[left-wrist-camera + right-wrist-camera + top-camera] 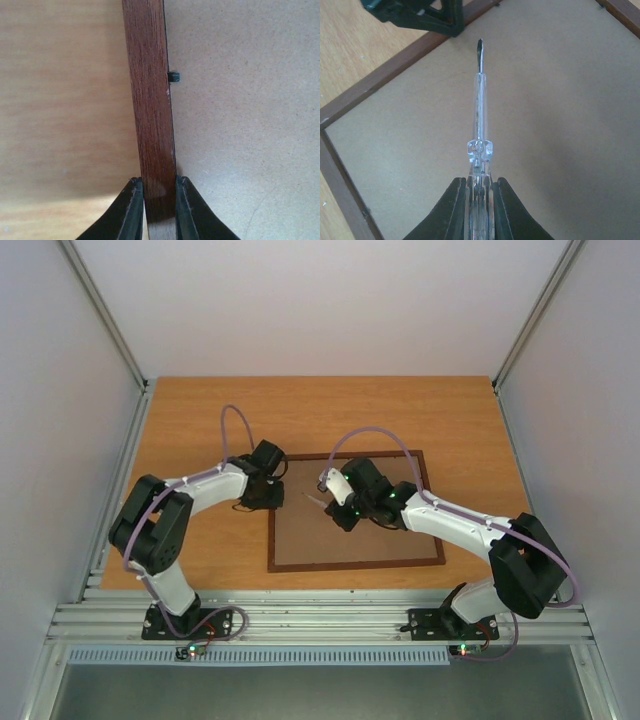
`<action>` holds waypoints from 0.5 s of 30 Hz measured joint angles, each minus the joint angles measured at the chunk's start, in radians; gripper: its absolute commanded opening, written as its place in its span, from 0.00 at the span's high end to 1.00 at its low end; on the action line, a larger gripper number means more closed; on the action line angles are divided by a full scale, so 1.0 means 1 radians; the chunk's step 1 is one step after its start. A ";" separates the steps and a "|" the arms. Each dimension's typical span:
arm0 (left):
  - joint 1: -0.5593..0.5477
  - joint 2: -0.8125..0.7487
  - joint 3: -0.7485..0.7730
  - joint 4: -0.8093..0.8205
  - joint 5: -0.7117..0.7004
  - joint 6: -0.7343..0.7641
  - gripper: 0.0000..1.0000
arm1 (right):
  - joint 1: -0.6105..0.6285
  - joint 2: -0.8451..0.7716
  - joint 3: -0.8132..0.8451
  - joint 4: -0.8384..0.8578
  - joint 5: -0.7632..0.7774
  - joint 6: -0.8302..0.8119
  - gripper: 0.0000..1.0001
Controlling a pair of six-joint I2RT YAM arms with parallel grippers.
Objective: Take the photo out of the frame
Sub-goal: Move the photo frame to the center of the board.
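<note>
The frame (350, 565) lies face-down on the table (200, 420), right of centre, with its hardboard back (340, 540) up. The left gripper (160, 186) is clamped on its left rail, near a small black tab (173, 77). The right gripper (480, 182) clenches a clear-handled screwdriver (479, 100), its tip over the back near that rail.

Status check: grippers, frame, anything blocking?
Left gripper shut on frame rail. Right gripper shut on screwdriver, tip over backing board. Photo hidden; tab over board edge.
</note>
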 measured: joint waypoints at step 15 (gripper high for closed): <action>-0.100 -0.212 -0.230 0.007 0.011 -0.037 0.88 | 0.033 0.034 0.067 -0.116 0.003 -0.071 0.99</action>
